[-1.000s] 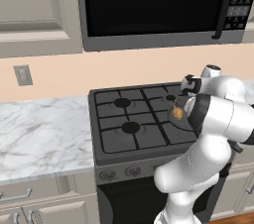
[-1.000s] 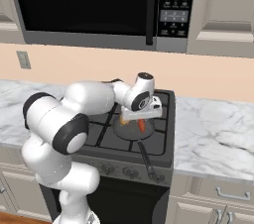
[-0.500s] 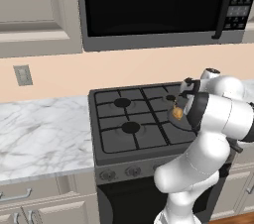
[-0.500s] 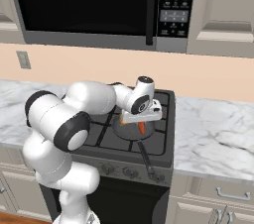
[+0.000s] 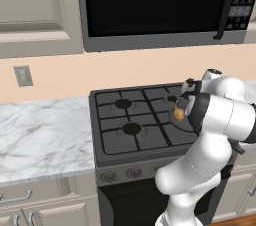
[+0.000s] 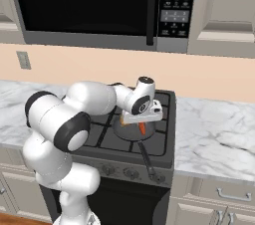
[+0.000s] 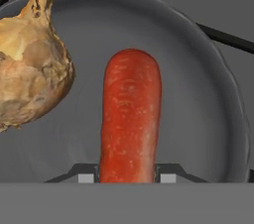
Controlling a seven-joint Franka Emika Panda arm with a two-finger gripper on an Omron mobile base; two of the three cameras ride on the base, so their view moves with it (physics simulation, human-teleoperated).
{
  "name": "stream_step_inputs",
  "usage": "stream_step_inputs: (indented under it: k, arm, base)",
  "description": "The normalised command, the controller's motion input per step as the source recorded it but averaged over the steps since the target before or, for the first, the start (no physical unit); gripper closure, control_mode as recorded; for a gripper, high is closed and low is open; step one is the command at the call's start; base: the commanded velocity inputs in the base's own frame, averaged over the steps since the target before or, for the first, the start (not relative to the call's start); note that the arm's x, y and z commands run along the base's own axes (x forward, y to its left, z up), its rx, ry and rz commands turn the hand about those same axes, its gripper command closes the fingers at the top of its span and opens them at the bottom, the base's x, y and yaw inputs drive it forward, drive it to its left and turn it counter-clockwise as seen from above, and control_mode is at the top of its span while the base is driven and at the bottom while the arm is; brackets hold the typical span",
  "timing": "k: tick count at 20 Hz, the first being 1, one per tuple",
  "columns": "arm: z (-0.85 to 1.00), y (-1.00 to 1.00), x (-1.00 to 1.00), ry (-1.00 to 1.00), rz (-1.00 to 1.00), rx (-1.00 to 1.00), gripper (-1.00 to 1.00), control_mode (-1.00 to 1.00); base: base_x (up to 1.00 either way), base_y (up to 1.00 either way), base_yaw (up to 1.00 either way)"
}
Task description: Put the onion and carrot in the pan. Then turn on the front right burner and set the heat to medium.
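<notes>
Left base view: arm bent over the stove [image 5: 135, 125], onion [image 5: 178, 114] just visible beside the forearm, over the front right burner area.
Right base view: gripper [image 6: 143, 125] low over the pan [image 6: 130, 132], carrot [image 6: 143, 128] poking out beneath it.
Hand view: fingers pinch the carrot's near end; the onion lies beside it in the pan, probably not touching.

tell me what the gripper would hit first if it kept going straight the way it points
The gripper is shut on the carrot and points down into the pan. The carrot's tip would likely meet the pan floor first, beside the onion.
</notes>
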Motion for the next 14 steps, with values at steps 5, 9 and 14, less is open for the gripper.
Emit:
stream_step_inputs:
  k: [5,9,14]
  arm:
    - [0.0,0.0,0.0,0.0,0.0,0.0,-1.0,-1.0]
    - [0.0,0.01,-0.01,0.0,0.0,0.0,-1.0,-1.0]
    - [0.08,-0.11,-0.56,-0.13,-0.01,0.07,-1.0,-1.0]
  base:
    - [0.0,0.0,0.0]
    - [0.0,0.0,0.0]
    - [0.0,0.0,0.0]
